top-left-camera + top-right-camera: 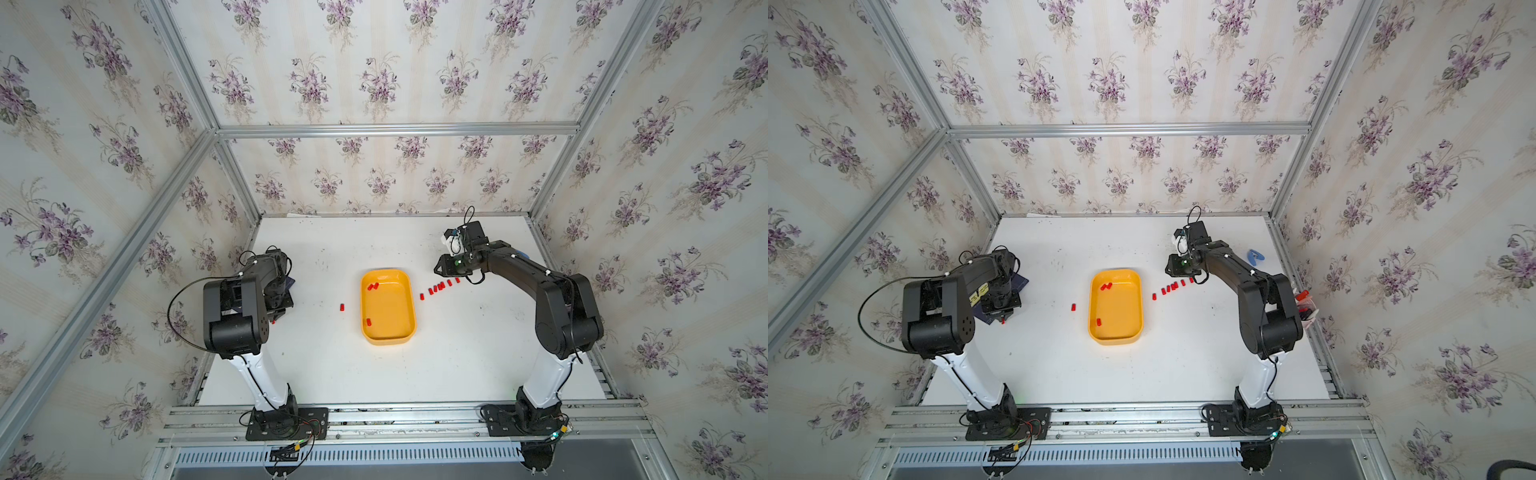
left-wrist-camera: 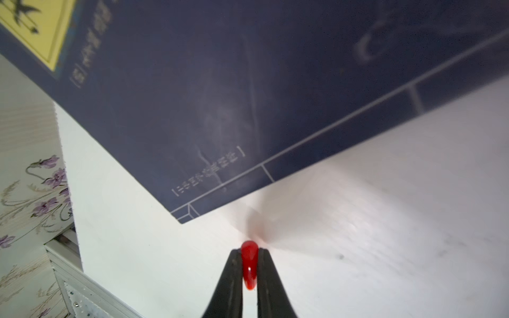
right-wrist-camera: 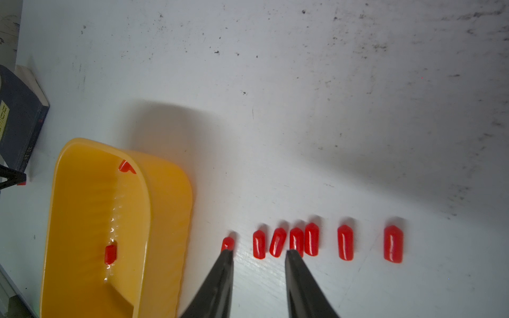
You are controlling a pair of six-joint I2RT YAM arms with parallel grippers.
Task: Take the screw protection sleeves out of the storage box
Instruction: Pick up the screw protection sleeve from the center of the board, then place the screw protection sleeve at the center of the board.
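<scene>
Sleeves (image 1: 372, 286) in both top views lie three in the yellow tray (image 1: 390, 305), seven in a row on the bench (image 1: 457, 353) beside it, one on its other side; the left wrist view shows the left gripper (image 2: 249, 251) pinching one sleeve (image 2: 249, 272) near a blue booklet (image 2: 248, 82); the right wrist view shows the right gripper (image 3: 259, 252) spread at the row.

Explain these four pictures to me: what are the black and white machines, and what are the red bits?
Two robot arms stand at a white table. Two pictures look down from overhead; the other two come from a camera on each arm's wrist. A yellow storage box holds three red sleeves; seven more lie in a row beside it, one alone on its other side. The left tool pinches one sleeve near a dark blue booklet. The right tool is open by the row.
</scene>
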